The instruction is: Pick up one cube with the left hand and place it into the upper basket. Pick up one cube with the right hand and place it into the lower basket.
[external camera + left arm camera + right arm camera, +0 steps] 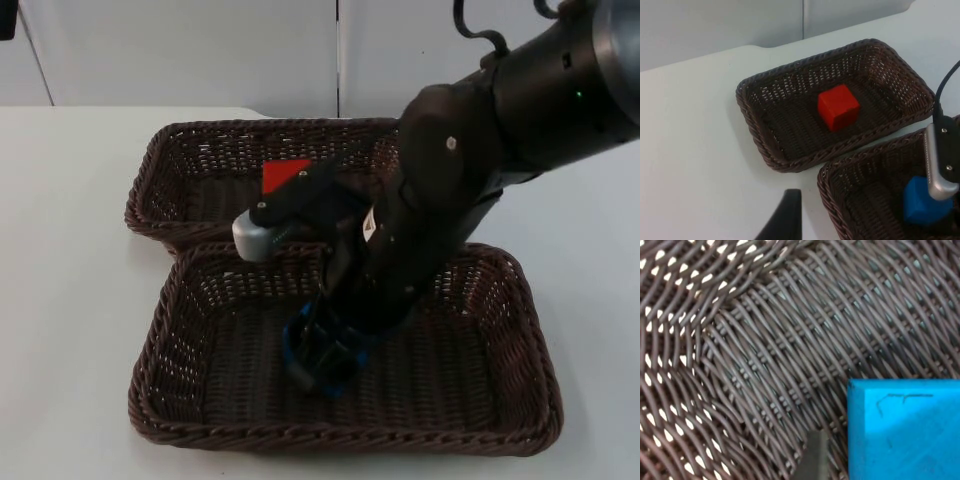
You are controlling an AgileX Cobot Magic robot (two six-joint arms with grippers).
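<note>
Lower basket (160,395) nearest; right hand (325,365) down inside it, releasing the blue cube (922,202) just above the weave. Red cube (838,107) sits in upper basket (755,107). Left hand (785,220) waits over the desk (70,250), grip unclear. Cubes look light, stiff (pinch flat sides).

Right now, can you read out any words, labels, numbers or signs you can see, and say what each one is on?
No text can be read.
Blue cube: faint scratched lines on its face, no letters or numbers.
Red cube: plain.
Upper basket and lower basket: plain wicker.
Right gripper, low in the lower basket by the blue cube: no label.
Left gripper, waiting over the table: no label.
</note>
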